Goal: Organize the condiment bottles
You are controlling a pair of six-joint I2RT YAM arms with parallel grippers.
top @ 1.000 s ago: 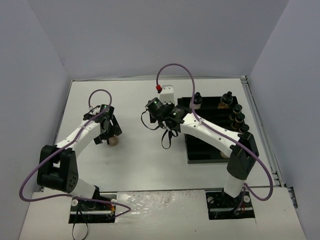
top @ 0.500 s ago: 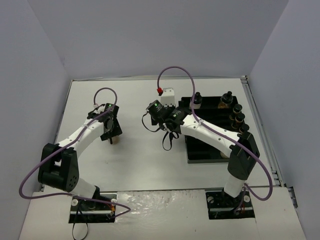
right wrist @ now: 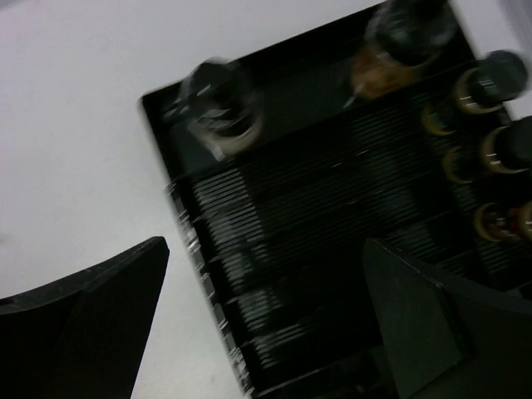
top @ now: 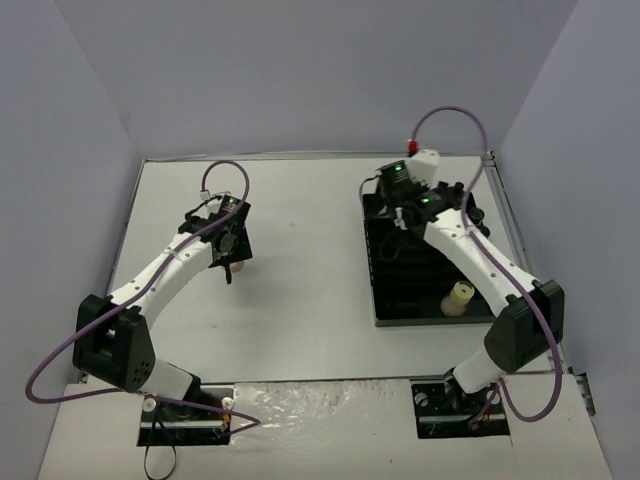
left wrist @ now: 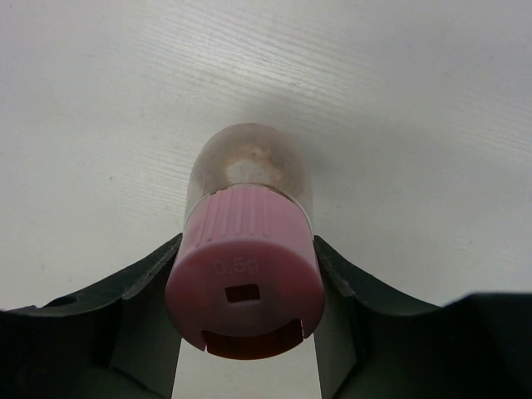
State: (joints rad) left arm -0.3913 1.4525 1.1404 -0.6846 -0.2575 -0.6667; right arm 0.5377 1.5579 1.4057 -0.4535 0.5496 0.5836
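White and faintly grained, the bench [top: 300, 330] is boxed in by plain grey walls [top: 300, 80]. On its left half the pink-capped jar [left wrist: 245, 278] is caught in the left pincer [left wrist: 247, 291]. The two dark fingers [left wrist: 137, 303] press on the ribbed pink cap from either side, clamped firmly on it. The jar's clear body, tinted a pale pinkish brown, points away from the wrist camera toward the bench. A soft shadow spreads round its far end, but whether the base touches the surface cannot be told. This jar is well apart from all the others, which stand on the right half in a black slotted tray [top: 400, 290]. The pale-yellow-capped jar [top: 457, 298] sits close to the tray's near right corner. The black-capped jars [right wrist: 505, 148] show in the right wrist view. One, blurred, is at the tray's far left corner, and one with brown contents is farther along the far edge. Three more form a column down the right side. The right pincer [right wrist: 262, 320] hangs above the tray with its fingers spread wide apart, holding nothing, and the tray's slats show through the gap. Seen from above, the right arm [top: 470, 250] reaches over the tray's right side and hides most of those jars.
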